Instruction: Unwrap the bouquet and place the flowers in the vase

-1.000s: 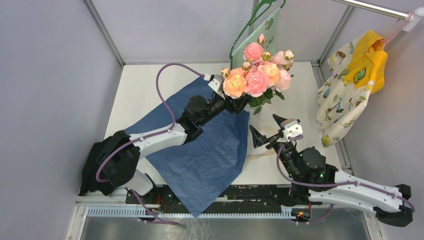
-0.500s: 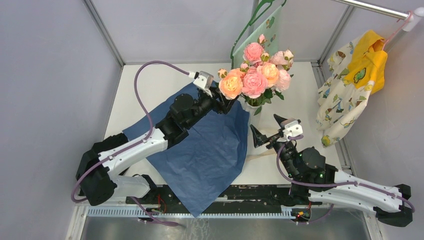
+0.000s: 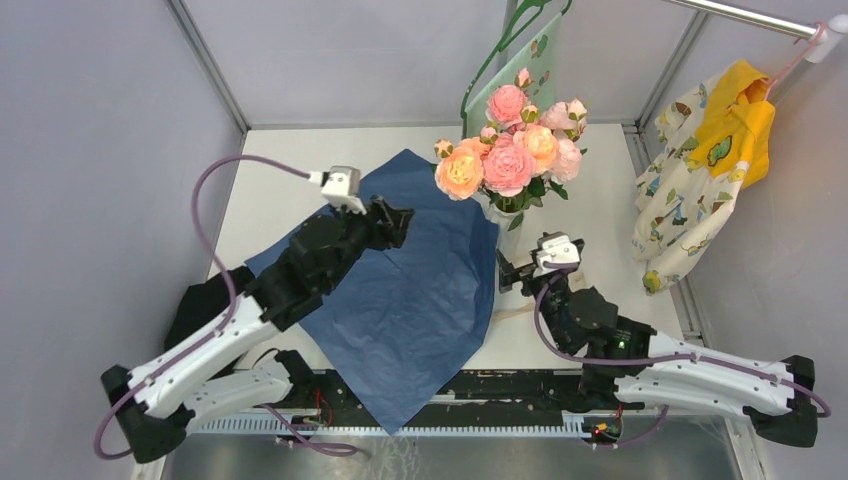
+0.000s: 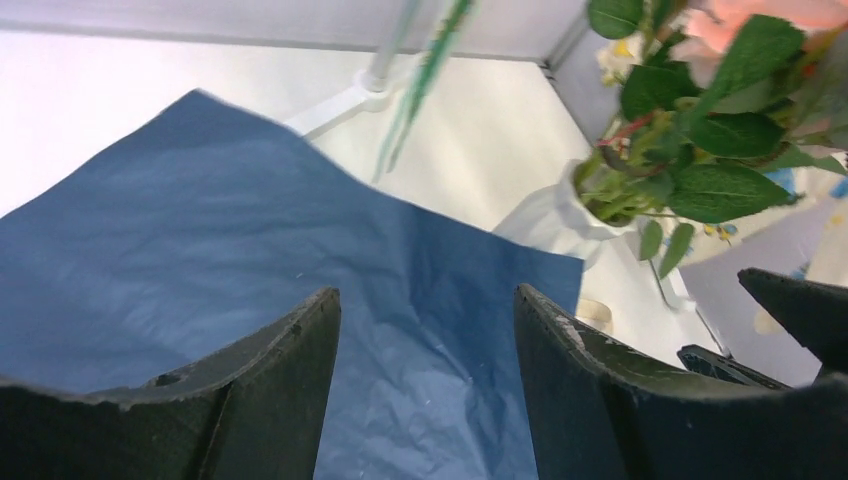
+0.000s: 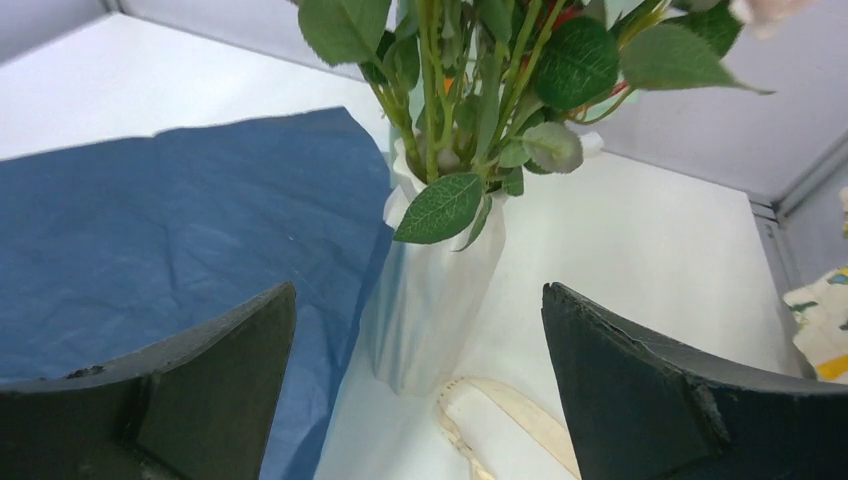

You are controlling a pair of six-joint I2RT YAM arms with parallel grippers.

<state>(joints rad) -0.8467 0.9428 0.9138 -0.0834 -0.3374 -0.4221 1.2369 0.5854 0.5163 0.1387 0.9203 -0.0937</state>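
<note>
Right claw (image 5: 418,292) spread; flowers (image 3: 510,150) in vase (image 3: 496,215).

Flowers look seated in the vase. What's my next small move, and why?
Probably ease the right gripper straight back from the vase: the flowers already stand in it, and the open, empty jaws point at it from close by, so a stray nudge might tip it.

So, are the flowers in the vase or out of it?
In: the flowers stand with their stems down inside the mouth of the upright white vase.
</note>
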